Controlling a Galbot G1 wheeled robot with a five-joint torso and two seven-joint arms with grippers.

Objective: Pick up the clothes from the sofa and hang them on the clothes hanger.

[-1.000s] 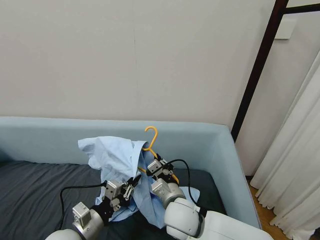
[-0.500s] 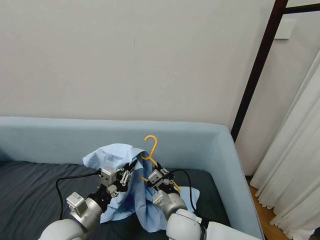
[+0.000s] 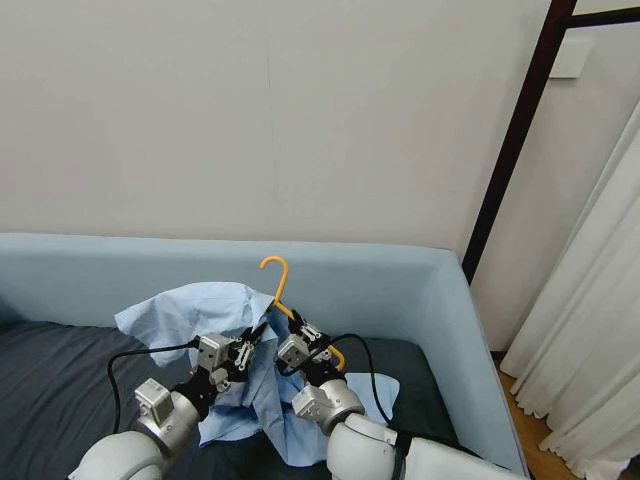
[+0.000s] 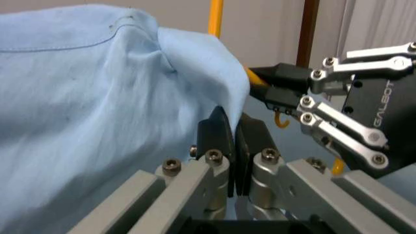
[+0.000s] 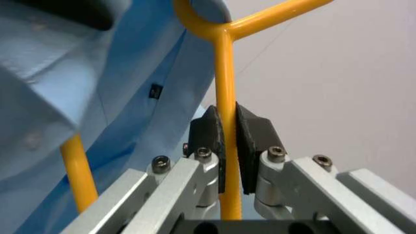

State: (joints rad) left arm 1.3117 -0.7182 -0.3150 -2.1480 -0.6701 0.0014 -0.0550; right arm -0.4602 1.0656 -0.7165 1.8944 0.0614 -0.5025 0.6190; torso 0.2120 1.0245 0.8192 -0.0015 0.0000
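Note:
A light blue shirt point(image 3: 185, 310) hangs draped over a yellow hanger point(image 3: 274, 272), held up above the sofa seat. My left gripper point(image 3: 243, 343) is shut on a fold of the shirt point(image 4: 97, 97); its dark pads point(image 4: 215, 131) pinch the cloth edge. Just to its right, my right gripper point(image 3: 300, 340) is shut on the hanger's yellow bar point(image 5: 225, 83) below the hook, pads point(image 5: 250, 134) pressed on both sides. The shirt point(image 5: 78, 68) lies beside that bar. From the left wrist, the right gripper point(image 4: 276, 92) sits close by on the hanger point(image 4: 216, 14).
The pale blue sofa point(image 3: 420, 290) has a backrest behind the shirt and an armrest at the right; its seat cushion point(image 3: 60, 370) is dark grey. A dark rack pole point(image 3: 515, 130) leans up at the right, with white curtains point(image 3: 590, 330) beyond it.
Both grippers have moved left with the shirt and hanger. The hanger's hook now sits farther left and higher, and the shirt spreads out more to the left.

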